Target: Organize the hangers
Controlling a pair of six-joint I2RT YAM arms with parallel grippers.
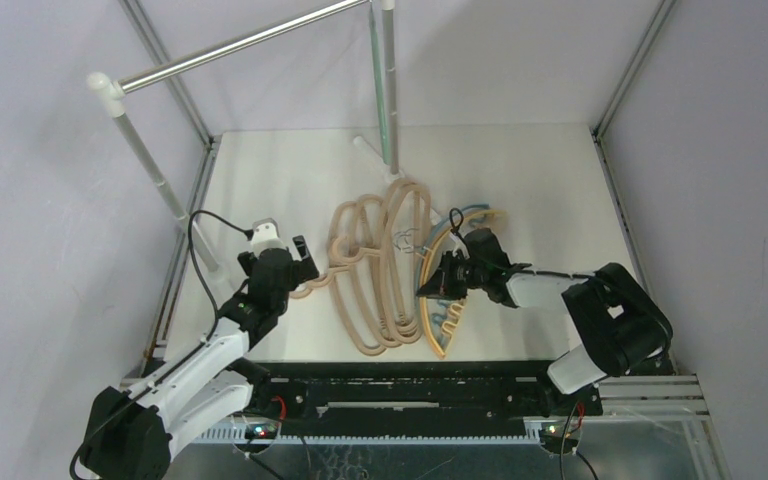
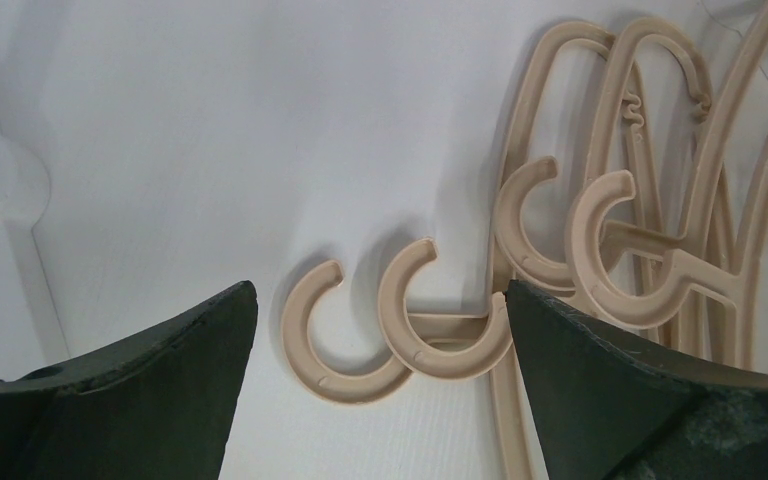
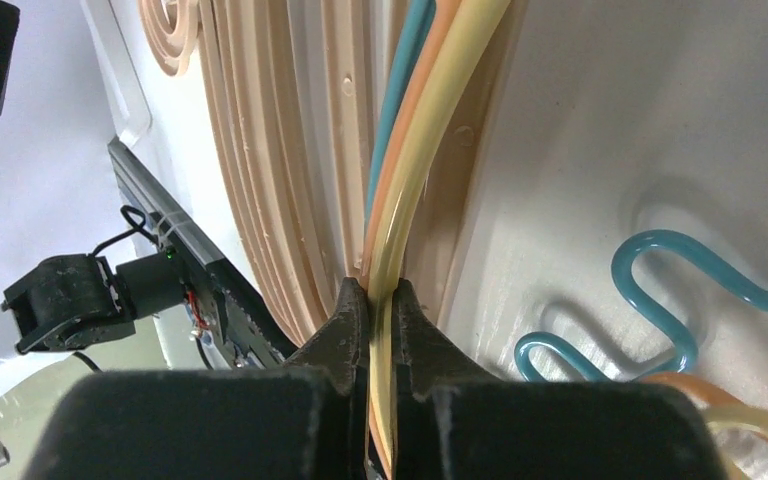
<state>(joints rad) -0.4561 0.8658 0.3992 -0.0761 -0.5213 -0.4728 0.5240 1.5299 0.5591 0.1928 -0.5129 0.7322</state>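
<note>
1. I am holding my left gripper (image 1: 306, 262) wide open, low over the white table (image 1: 545, 190). Its dark fingers (image 2: 160, 395) are standing either side of two rounded beige hooks (image 2: 400, 335). The fingers are not touching the table.
2. Those hooks belong to the thick beige plastic hangers (image 1: 375, 275), which are lying flat in an overlapping pile at the middle of the table, between my two grippers.
3. In the left wrist view my right-hand finger is covering part of that pile, and the frame edges are cutting off the hanger bodies.
4. I am pinching my right gripper (image 3: 380, 298) closed on a thin yellow hanger (image 3: 438, 120) at the right edge of the beige pile.
5. A thin orange hanger (image 3: 407, 145) and a thin teal hanger (image 3: 400, 95) are running tight beside the yellow one. I cannot tell whether the orange one is also caught between my fingers.
6. A blue wavy notched bar (image 3: 660, 290) is lying on the table just right of my grip, with the frame edge cutting it off.
7. From above, my right gripper (image 1: 440, 285) is hiding the middle of the thin coloured hangers, so only their curved ends are showing.
8. The silver rail (image 1: 240, 42) on white poles (image 1: 150, 160) is standing from the left to the back middle, one pole right behind the hangers, with the picture's top edge cutting off its far end.
</note>
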